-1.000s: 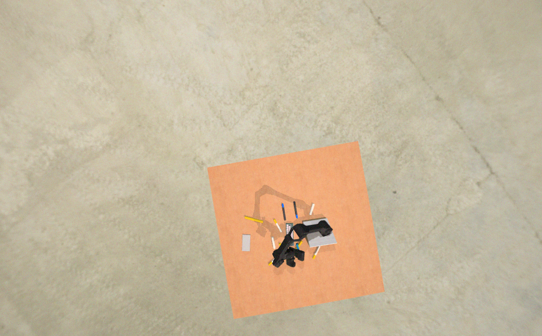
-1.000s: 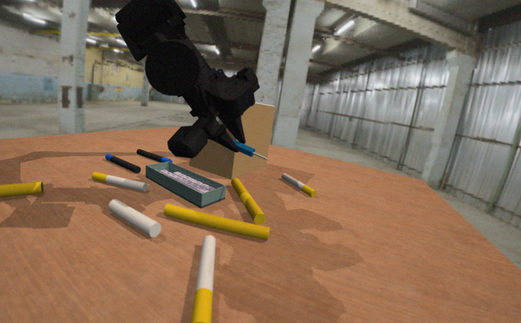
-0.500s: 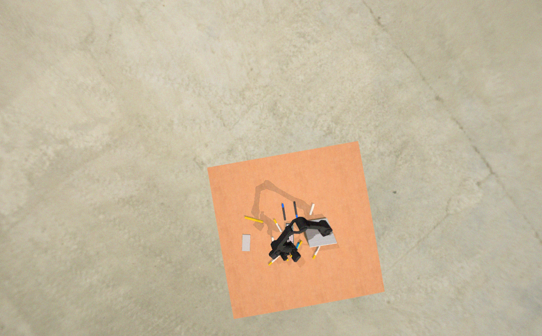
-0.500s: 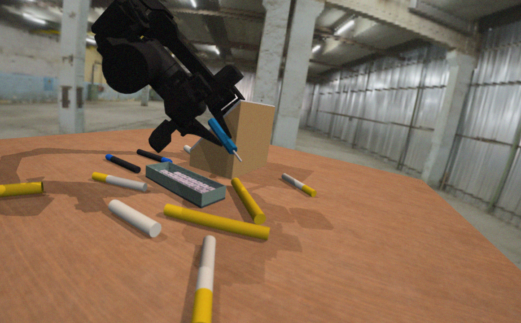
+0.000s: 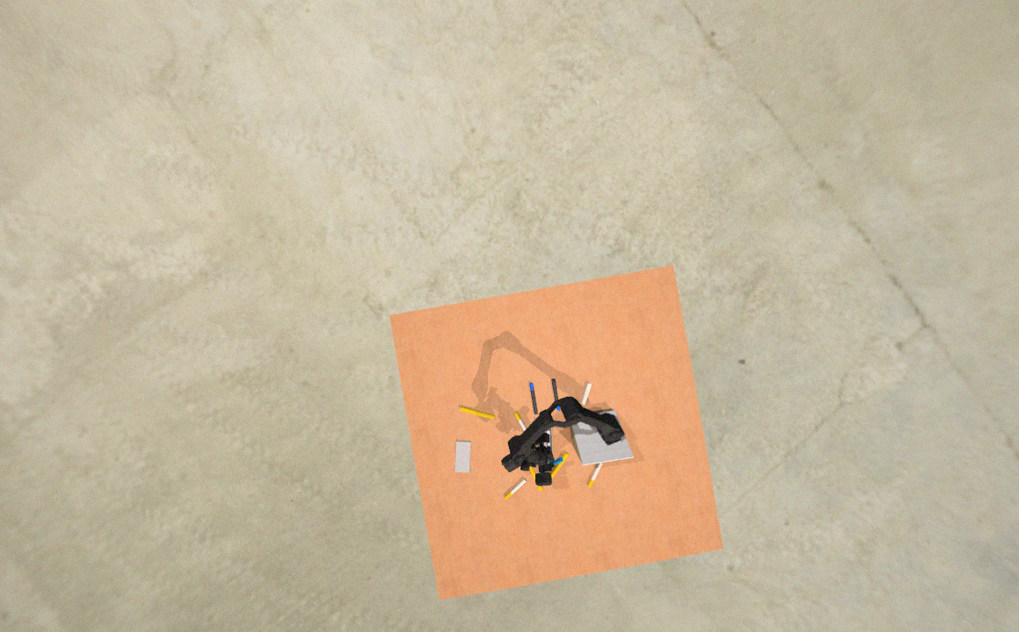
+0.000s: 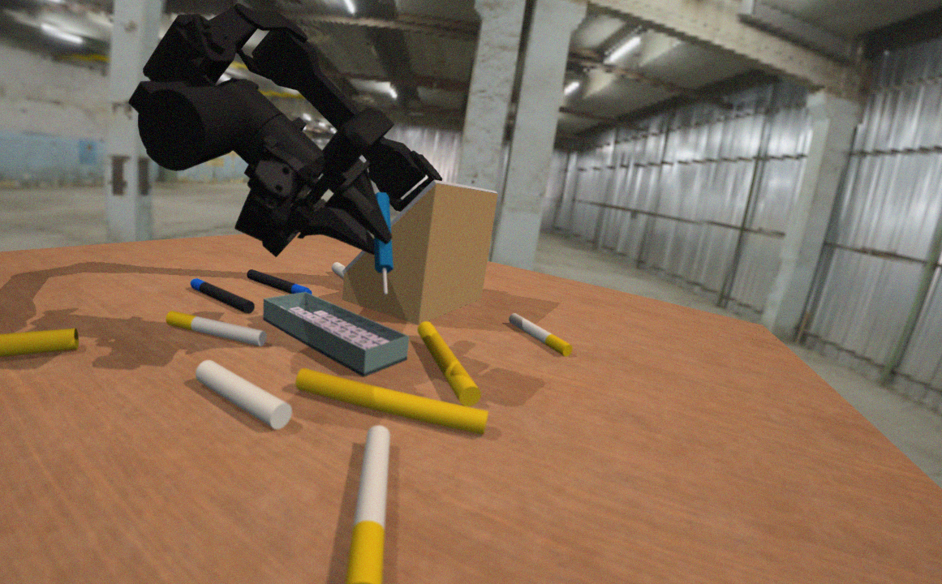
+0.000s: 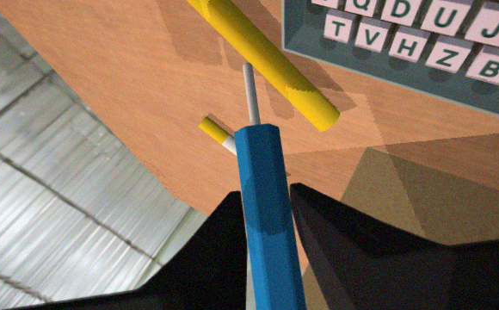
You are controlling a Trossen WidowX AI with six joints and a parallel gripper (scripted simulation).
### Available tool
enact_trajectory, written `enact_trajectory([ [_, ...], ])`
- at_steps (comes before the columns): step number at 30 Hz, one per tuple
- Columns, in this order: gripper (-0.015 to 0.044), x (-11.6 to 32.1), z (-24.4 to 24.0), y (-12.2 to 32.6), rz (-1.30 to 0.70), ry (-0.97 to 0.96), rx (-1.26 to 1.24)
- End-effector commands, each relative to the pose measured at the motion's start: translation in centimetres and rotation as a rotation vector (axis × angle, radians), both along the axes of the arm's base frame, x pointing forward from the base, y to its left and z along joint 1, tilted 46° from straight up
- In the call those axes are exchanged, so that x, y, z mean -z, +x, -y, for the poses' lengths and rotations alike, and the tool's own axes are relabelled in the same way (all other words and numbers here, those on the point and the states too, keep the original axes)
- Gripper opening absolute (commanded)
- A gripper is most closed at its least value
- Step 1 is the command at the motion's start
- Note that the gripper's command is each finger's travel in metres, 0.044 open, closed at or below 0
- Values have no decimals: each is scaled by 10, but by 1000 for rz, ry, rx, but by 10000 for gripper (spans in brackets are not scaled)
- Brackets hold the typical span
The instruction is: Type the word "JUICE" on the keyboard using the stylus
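Although faceted, seemingly smooth stylus [image 5: 557, 462] [image 6: 384, 250] [image 7: 263, 185].

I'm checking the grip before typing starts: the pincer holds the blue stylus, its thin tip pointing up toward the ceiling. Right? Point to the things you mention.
Not quite: the pincer [image 6: 382, 245] [image 7: 266, 198] holds the blue stylus [image 6: 384, 254] [image 7: 267, 185], but its thin tip points down, as the exterior view shows.

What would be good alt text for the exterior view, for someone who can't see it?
A black robot gripper holds a blue stylus, its thin tip pointing down, above a wooden desk. Below sits a keyboard in a teal tray, with yellow, white and black sticks scattered around and a wedge-shaped block behind.
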State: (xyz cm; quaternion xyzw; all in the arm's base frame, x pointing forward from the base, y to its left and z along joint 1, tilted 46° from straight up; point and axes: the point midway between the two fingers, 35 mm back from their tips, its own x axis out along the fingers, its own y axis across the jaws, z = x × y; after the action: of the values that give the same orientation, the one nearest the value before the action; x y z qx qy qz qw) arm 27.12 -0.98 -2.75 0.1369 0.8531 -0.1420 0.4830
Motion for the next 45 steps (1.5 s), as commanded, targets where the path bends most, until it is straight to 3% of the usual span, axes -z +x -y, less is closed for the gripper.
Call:
enact_trajectory([
  [1,0,-8,5,0,15,-59,183],
  [23,0,-43,34,1,11,-305,1045],
  [45,0,-20,60,-4,9,-313,1071],
])
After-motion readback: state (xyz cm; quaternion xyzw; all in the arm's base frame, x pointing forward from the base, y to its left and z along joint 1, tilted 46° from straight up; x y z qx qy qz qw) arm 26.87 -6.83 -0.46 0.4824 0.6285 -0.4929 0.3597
